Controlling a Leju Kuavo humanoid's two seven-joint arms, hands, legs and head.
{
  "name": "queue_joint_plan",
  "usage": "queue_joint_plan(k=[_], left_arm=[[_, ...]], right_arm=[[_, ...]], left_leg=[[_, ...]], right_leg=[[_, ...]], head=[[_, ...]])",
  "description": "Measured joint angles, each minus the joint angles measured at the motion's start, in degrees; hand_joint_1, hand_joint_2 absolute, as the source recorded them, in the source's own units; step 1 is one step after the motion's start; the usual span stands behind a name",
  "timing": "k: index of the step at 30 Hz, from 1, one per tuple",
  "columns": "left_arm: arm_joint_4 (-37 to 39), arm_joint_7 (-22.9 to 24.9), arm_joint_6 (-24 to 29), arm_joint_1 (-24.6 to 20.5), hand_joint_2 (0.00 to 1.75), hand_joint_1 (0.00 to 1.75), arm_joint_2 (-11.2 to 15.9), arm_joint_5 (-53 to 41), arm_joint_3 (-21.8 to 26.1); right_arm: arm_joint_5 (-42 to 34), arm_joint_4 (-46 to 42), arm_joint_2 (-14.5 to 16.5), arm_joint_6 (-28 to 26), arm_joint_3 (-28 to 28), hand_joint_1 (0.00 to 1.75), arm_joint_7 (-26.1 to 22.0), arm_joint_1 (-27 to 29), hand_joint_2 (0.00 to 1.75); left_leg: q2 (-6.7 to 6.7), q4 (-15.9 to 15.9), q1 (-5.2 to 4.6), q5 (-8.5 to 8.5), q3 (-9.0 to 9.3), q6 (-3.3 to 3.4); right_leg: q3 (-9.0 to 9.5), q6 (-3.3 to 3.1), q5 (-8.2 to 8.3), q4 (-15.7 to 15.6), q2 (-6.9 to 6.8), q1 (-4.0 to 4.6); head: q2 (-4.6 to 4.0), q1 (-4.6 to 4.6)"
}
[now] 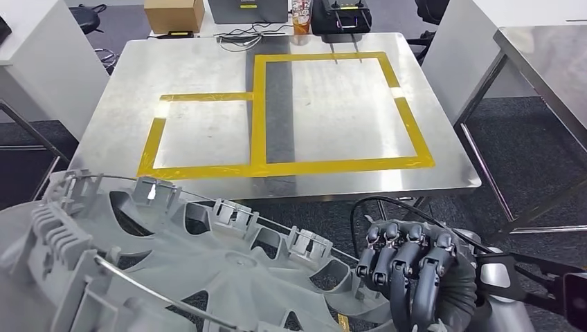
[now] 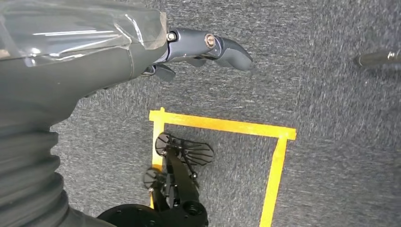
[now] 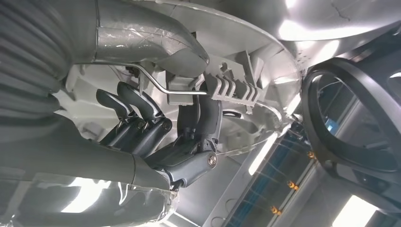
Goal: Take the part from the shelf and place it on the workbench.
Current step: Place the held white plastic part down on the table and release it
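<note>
The part is a large grey plastic wheel cover (image 1: 228, 277) with a wire ring, low at the left of the head view, in front of the workbench's near edge. My right hand (image 1: 415, 273) grips its rim from the right, fingers curled over the edge. In the right wrist view the fingers (image 3: 142, 118) wrap the cover's ribbed rim (image 3: 236, 85). The steel workbench (image 1: 208, 69) lies ahead, marked with yellow tape rectangles (image 1: 259, 111). My left hand (image 2: 203, 47) hangs over the carpet with fingers extended and holds nothing.
At the bench's far edge stand a cardboard box (image 1: 174, 14), a black case (image 1: 339, 15), a drink cup (image 1: 301, 17) and loose cables (image 1: 242, 34). A second steel table (image 1: 547, 62) stands to the right. A yellow tape square (image 2: 222, 125) marks the carpet.
</note>
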Motion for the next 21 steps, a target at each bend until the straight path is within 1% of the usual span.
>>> queue_joint_plan(k=[1, 2, 3, 4, 5, 6, 7, 8, 9, 10, 11, 12, 13, 14, 15, 16, 17, 18, 19, 20, 21], left_arm=[[0.0, 0.1, -0.2, 0.0, 1.75, 0.00, 0.0, 0.0, 0.0], [0.0, 0.1, -0.3, 0.0, 1.75, 0.00, -0.1, 0.0, 0.0], [0.0, 0.2, -0.4, 0.0, 1.75, 0.00, -0.1, 0.0, 0.0], [0.0, 0.2, -0.4, 0.0, 1.75, 0.00, -0.1, -0.1, 0.0], [0.0, 0.2, -0.5, 0.0, 1.75, 0.00, -0.1, -0.2, 0.0], [0.0, 0.2, -0.6, 0.0, 1.75, 0.00, -0.2, -0.3, 0.0], [0.0, 0.1, -0.8, 0.0, 1.75, 0.00, -0.2, -0.4, 0.0], [0.0, 0.0, -1.0, 0.0, 1.75, 0.00, -0.2, -0.4, 0.0], [0.0, -0.1, -1.2, 0.1, 1.75, 0.00, -0.1, -0.5, 0.0], [0.0, -0.3, -1.3, 0.1, 1.75, 0.00, -0.1, -0.6, 0.0], [0.0, -0.4, -1.3, 0.2, 1.75, 0.00, -0.1, -0.8, 0.0], [0.0, -0.6, -1.3, 0.2, 1.75, 0.00, -0.1, -1.0, 0.0], [0.0, -0.7, -1.2, 0.2, 1.75, 0.00, -0.2, -1.1, 0.0], [-0.1, -0.8, -1.1, 0.2, 1.75, 0.00, -0.2, -1.2, 0.0], [-0.1, -1.0, -1.0, 0.2, 1.75, 0.00, -0.1, -1.3, 0.0], [-0.1, -1.1, -0.9, 0.2, 1.75, 0.00, -0.1, -1.5, 0.0], [-0.1, -1.2, -0.8, 0.2, 1.75, 0.00, -0.1, -1.6, 0.0], [-0.1, -1.3, -0.7, 0.2, 1.75, 0.00, -0.1, -1.8, 0.0], [-0.1, -1.4, -0.7, 0.2, 1.75, 0.00, -0.1, -2.0, 0.0], [-0.1, -1.5, -0.6, 0.2, 1.75, 0.00, -0.1, -2.1, 0.0], [-0.1, -1.6, -0.6, 0.2, 1.75, 0.00, -0.1, -2.2, 0.0]], right_arm=[[-0.1, 0.0, 0.0, 0.0, 0.0, 1.73, 0.0, 0.0, 1.75], [-0.1, 0.0, 0.0, 0.0, 0.0, 1.73, 0.1, 0.1, 1.75], [-0.2, 0.0, 0.0, 0.0, 0.0, 1.73, 0.1, 0.1, 1.75], [-0.2, 0.0, 0.0, 0.0, 0.0, 1.73, 0.2, 0.1, 1.75], [-0.3, 0.0, 0.0, 0.0, 0.0, 1.73, 0.2, 0.1, 1.75], [-0.3, 0.0, 0.0, 0.0, 0.0, 1.73, 0.3, 0.1, 1.75], [-0.3, 0.0, 0.1, 0.0, 0.1, 1.73, 0.4, 0.1, 1.75], [-0.3, 0.0, 0.1, -0.1, 0.1, 1.73, 0.5, 0.1, 1.75], [-0.4, 0.0, 0.1, -0.1, 0.1, 1.73, 0.6, 0.1, 1.75], [-0.4, 0.0, 0.2, -0.2, 0.0, 1.73, 0.7, 0.1, 1.75], [-0.5, 0.0, 0.2, -0.2, 0.0, 1.73, 0.8, 0.1, 1.75], [-0.5, 0.0, 0.2, -0.2, 0.0, 1.73, 0.8, 0.1, 1.75], [-0.5, 0.0, 0.2, -0.2, 0.0, 1.73, 0.9, 0.1, 1.75], [-0.5, 0.0, 0.3, -0.2, 0.0, 1.73, 0.9, 0.1, 1.75], [-0.5, -0.1, 0.3, -0.2, 0.0, 1.73, 0.9, 0.1, 1.75], [-0.5, -0.1, 0.3, -0.2, 0.0, 1.73, 0.9, 0.2, 1.75], [-0.5, -0.1, 0.3, -0.3, 0.0, 1.73, 0.9, 0.2, 1.75], [-0.5, -0.1, 0.4, -0.3, 0.0, 1.73, 1.0, 0.2, 1.75], [-0.5, -0.1, 0.5, -0.3, 0.0, 1.73, 1.0, 0.2, 1.75], [-0.4, -0.1, 0.6, -0.3, 0.0, 1.73, 1.0, 0.2, 1.75], [-0.4, -0.2, 0.7, -0.4, 0.0, 1.73, 1.1, 0.2, 1.75]], left_leg=[[-0.20, 0.0, -0.02, 0.00, -0.02, 0.08], [-0.42, 0.1, -0.03, -0.04, -0.04, 0.10], [-0.66, 0.1, -0.04, -0.11, -0.02, 0.08], [-0.93, 0.2, -0.01, -0.20, 0.02, 0.00], [-1.20, 0.3, 0.03, -0.37, 0.07, -0.15], [-1.44, 0.6, 0.03, -0.60, 0.08, -0.42], [-1.65, 0.9, -0.07, -0.93, -0.01, -0.75], [-1.78, 1.1, -0.17, -1.26, -0.11, -1.08], [-1.83, 1.3, -0.26, -1.53, -0.19, -1.39], [-1.83, 1.3, -0.26, -1.74, -0.21, -1.67], [-1.78, 1.3, -0.13, -1.92, -0.14, -1.93], [-1.60, 1.7, 0.02, -2.21, -0.24, -2.19], [-1.29, 2.9, 0.14, -2.90, -0.73, -2.47], [-0.91, 5.5, 0.22, -4.14, -1.95, -2.72], [-0.53, 9.1, 0.25, -5.70, -3.87, -2.92], [-0.27, 13.4, 0.27, -7.26, -6.21, -3.07], [-0.15, 17.0, 0.27, -8.20, -8.43, -3.12], [-0.10, 18.7, 0.27, -8.05, -9.80, -3.07], [-0.09, 18.2, 0.23, -6.77, -10.02, -2.88], [-0.08, 15.1, 0.12, -4.42, -8.93, -2.51], [-0.01, 10.8, -0.09, -1.92, -7.16, -1.93]], right_leg=[[-2.19, -0.08, -1.33, 4.0, 0.23, -0.06], [-3.98, 0.05, -2.06, 6.9, 0.35, -0.12], [-4.80, 0.43, -1.88, 7.9, 0.41, -0.22], [-4.45, 0.98, -0.79, 6.5, 0.43, -0.36], [-2.96, 1.59, 0.98, 2.9, 0.43, -0.54], [-1.10, 2.00, 2.75, -1.4, 0.44, -0.73], [0.59, 2.02, 4.04, -4.9, 0.48, -0.80], [1.68, 1.69, 4.73, -7.1, 0.52, -0.78], [2.06, 1.12, 4.83, -7.8, 0.56, -0.66], [2.15, 0.54, 4.76, -7.8, 0.60, -0.49], [2.19, 0.06, 4.72, -7.7, 0.61, -0.54], [2.35, -0.31, 4.65, -7.7, 0.64, -0.62], [2.60, -0.66, 4.54, -7.8, 0.64, -0.74], [2.90, -0.99, 4.39, -7.8, 0.63, -0.84], [3.16, -1.26, 4.16, -7.8, 0.61, -0.76], [3.40, -1.48, 3.92, -7.8, 0.59, -0.65], [3.65, -1.60, 3.66, -7.8, 0.59, -0.52], [3.96, -1.64, 3.35, -7.8, 0.60, -0.40], [4.42, -1.64, 3.00, -7.8, 0.62, -0.27], [5.04, -1.60, 2.57, -7.8, 0.63, -0.13], [5.64, -1.55, 2.11, -7.9, 0.64, -0.03]], head=[[0.00, 0.05], [0.00, 0.09], [0.00, 0.09], [0.00, 0.10], [0.00, 0.11], [0.00, 0.13], [0.00, 0.14], [0.00, 0.13], [0.00, 0.12], [0.00, 0.10], [0.00, 0.08], [0.00, 0.08], [0.00, 0.00], [0.00, -0.04], [0.00, -0.10], [0.00, -0.15], [0.00, -0.14], [0.00, -0.14], [0.00, -0.15], [0.00, -0.15], [0.00, -0.14]])
